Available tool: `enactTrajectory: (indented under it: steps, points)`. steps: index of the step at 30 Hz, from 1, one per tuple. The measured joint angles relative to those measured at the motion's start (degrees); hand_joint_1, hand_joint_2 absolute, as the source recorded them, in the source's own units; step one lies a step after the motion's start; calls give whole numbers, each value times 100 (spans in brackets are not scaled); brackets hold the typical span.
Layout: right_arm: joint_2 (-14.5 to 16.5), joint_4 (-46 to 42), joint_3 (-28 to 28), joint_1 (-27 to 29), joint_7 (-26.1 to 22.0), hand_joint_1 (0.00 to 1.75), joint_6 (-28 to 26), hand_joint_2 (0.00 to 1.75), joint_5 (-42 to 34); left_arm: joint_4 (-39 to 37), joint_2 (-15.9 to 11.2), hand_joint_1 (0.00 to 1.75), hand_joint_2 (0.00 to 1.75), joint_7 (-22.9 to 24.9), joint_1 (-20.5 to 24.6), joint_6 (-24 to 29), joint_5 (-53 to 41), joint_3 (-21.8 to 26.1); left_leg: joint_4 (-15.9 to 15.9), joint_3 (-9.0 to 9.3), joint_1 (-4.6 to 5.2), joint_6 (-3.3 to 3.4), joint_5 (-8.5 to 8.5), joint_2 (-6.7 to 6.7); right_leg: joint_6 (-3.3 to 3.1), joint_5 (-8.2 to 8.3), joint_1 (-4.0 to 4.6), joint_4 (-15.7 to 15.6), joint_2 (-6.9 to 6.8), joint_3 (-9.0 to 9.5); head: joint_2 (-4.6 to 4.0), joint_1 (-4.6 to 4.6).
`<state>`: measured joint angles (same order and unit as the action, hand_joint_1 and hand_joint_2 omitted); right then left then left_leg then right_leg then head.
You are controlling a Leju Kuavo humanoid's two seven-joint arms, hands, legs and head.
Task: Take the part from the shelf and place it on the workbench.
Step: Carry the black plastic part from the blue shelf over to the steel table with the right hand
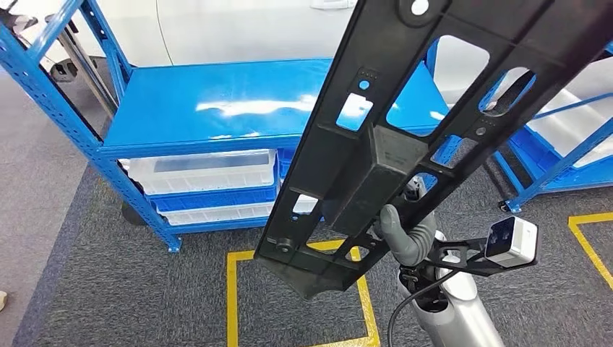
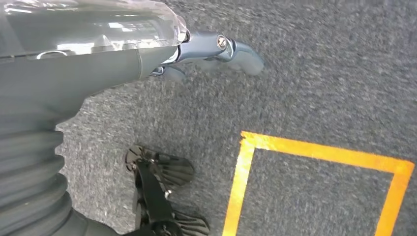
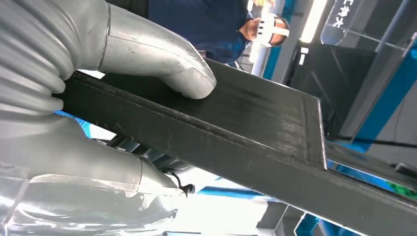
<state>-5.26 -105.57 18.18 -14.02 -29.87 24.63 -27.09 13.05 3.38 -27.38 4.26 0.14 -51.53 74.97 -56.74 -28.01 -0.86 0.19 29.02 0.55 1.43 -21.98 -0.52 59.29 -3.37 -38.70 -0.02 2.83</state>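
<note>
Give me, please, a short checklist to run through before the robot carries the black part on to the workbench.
1. Right hand holds the black part: ok, thumb pressed on its flat face.
2. Part free of the blue shelf: ok, it is lifted in front of it.
3. Grip near the part's middle: not ok, it is held near the lower end, so most of it overhangs upward.
4. Left hand free to help: ok, it hangs over the carpet and holds nothing.
5. Person out of the swing path: cannot tell.
6. Workbench located: cannot tell.
</note>
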Motion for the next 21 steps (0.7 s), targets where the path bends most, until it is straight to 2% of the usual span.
enactTrajectory:
  steps: [1, 3, 4, 5, 6, 7, 8, 9, 10, 11, 12, 14, 15, 16, 17, 18, 19, 20, 21]
  points:
    - [0, 1, 0, 3, -6, 175, -13, 175, 17, 0, 1, 0, 175, -1, 10, 2, -5, 0, 11, -58, -12, 47, -70, 7, 32, -234, -11, 191, 102, -64, 0, 1]
    - [1, 2, 6, 19, -48, 175, -72, 175, 111, 1, 2, 0, 175, -8, 34, -1, -29, -1, 4, -212, -5, 101, -211, 9, 71, -833, -23, 872, 268, -237, 0, 1]
    - [2, 2, 13, 36, -84, 175, -106, 175, 168, 1, 1, 0, 175, -12, 39, -4, -45, -2, -3, -299, 4, 109, -280, 4, 80, -1016, -24, 1235, 293, -300, 0, 1]
    - [2, 2, 20, 61, -133, 175, -139, 175, 212, 1, 1, 0, 175, -16, 38, -9, -63, -2, -14, -395, 12, 111, -347, -3, 81, -1059, -24, 1487, 301, -302, 0, 1]
    - [1, 2, 26, 87, -185, 175, -161, 175, 235, 1, 1, 0, 175, -19, 35, -14, -80, -2, -30, -494, 19, 105, -410, -12, 73, -978, -24, 1561, 304, -219, 0, 1]
    - [1, 2, 31, 109, -236, 175, -176, 175, 248, 1, 1, 0, 175, -20, 32, -16, -92, -2, -49, -589, 25, 95, -468, -22, 54, -825, -22, 1428, 307, -36, 0, 1]
    - [0, 0, 34, 124, -280, 175, -186, 175, 257, 1, 1, 0, 175, -21, 32, -19, -102, -2, -69, -672, 28, 82, -524, -32, 22, -686, -18, 1115, 319, 239, 0, 1]
    - [-1, -5, 38, 129, -312, 175, -191, 175, 266, 1, 2, 0, 175, -22, 34, -23, -107, -3, -85, -739, 36, 63, -576, -44, -23, -656, -4, 679, 342, 570, 0, 1]
    - [-1, -11, 41, 129, -339, 175, -192, 175, 273, 1, 3, 0, 175, -23, 38, -27, -109, -4, -91, -785, 39, 39, -628, -52, -61, -693, 11, 261, 361, 863, 0, 1]
    - [-1, -17, 44, 127, -358, 175, -195, 175, 273, 1, 3, 0, 175, -25, 42, -31, -109, -5, -85, -809, 38, 10, -683, -58, -95, -747, 33, -45, 377, 1058, 0, 0]
    - [-1, -22, 48, 120, -370, 175, -196, 175, 269, 1, 3, 0, 175, -28, 44, -34, -109, -7, -69, -827, 33, -25, -740, -61, -123, -795, 57, -224, 383, 1149, 0, 0]
    - [-2, -21, 51, 103, -377, 175, -201, 175, 255, 1, -4, 0, 175, -32, 36, -33, -106, -7, -36, -863, 23, -97, -817, -70, -186, -696, 62, -298, 351, 1092, 0, 1]
    - [-2, -18, 53, 91, -372, 175, -204, 175, 245, 1, -8, 0, 175, -33, 30, -33, -103, -7, -86, -909, 21, -124, -733, -74, -235, -632, 50, -320, 329, 1040, 0, 1]
    - [-1, -12, 54, 84, -366, 175, -209, 175, 234, 1, -11, 0, 175, -32, 24, -32, -100, -7, -244, -979, 20, -144, -530, -77, -281, -555, 36, -339, 307, 972, 0, 2]
    - [-1, -5, 55, 77, -361, 175, -212, 175, 225, 0, -13, 0, 175, -31, 24, -31, -98, -7, -517, -1065, 9, -157, -234, -75, -316, -484, 29, -345, 287, 895, 0, 2]
    - [-1, 4, 57, 75, -355, 175, -214, 175, 221, 0, -13, 0, 175, -31, 22, -30, -96, -7, -884, -1160, 7, -174, 77, -74, -338, -417, 33, -342, 278, 810, 0, 2]
    - [-1, 15, 60, 79, -354, 175, -216, 175, 220, 0, -13, 0, 175, -31, 22, -28, -95, -7, -1272, -1233, 3, -193, 302, -74, -343, -350, 39, -335, 266, 722, 0, 2]
    - [-1, 27, 62, 90, -358, 175, -216, 175, 226, 0, -14, 0, 175, -33, 21, -27, -93, -7, -1577, -1256, 2, -209, 377, -73, -341, -284, 43, -322, 255, 630, 0, 2]
    - [-2, 39, 64, 108, -368, 175, -215, 175, 241, 0, -14, 0, 175, -37, 19, -27, -91, -7, -1743, -1216, 2, -220, 318, -73, -332, -223, 44, -303, 246, 533, 0, 2]
